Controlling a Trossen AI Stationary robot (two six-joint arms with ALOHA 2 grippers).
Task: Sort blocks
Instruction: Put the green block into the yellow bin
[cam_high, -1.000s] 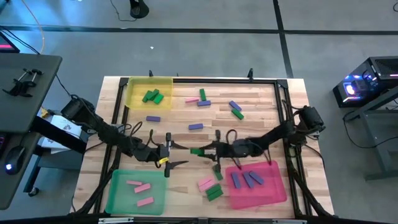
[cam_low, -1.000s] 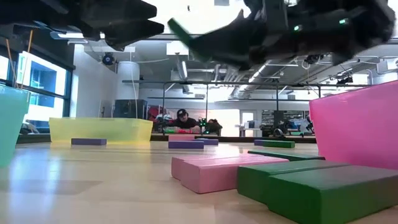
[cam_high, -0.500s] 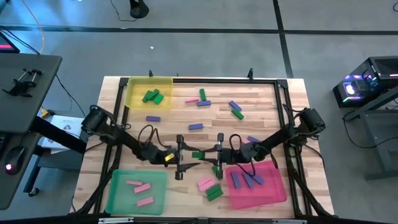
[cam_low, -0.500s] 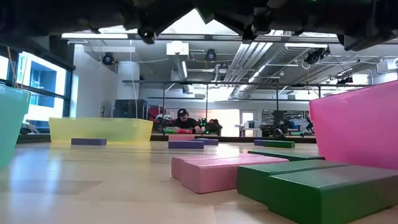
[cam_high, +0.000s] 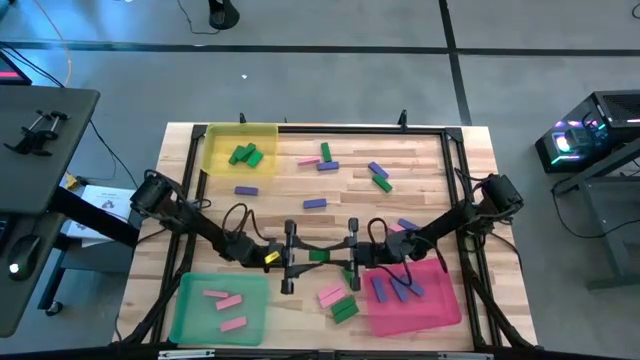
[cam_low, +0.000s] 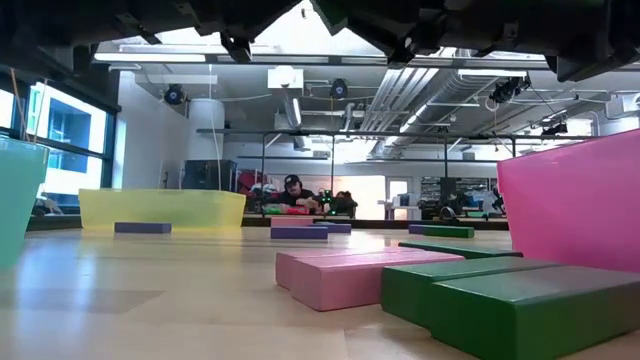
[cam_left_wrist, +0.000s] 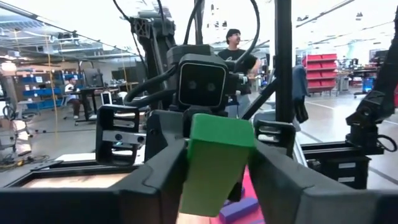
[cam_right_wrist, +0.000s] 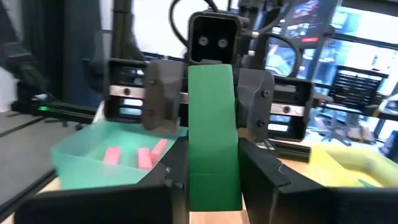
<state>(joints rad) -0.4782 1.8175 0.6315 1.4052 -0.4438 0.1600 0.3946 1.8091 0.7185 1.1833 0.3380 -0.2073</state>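
On the left of the wooden tabletop the translucent yellow square tray at the far corner holds green bars, and the translucent green square tray at the near corner holds pink ones. The left tool has come inward from beside the green tray to the middle of the tabletop within the last second, and its fingers, wide a moment ago, are now narrowing around the small flat green rectangular block. In the left wrist view that block fills the gap between the dark fingers, which appear to touch its sides.

The right tool faces the left one head-on and is closed on the other end of the same block, as the right wrist view shows; it has drawn slightly back toward its own side while keeping its grip. Both tools are raised off the tabletop, out of the low view's clear sight.

This reads as a mid-air handover: the green bar is passing from right to left, probably bound for the yellow tray. The right tool should let go only once the left grip is firm.

To the right, loose pink and green blocks lie near the translucent pink-red square tray, which holds purple-blue bars.
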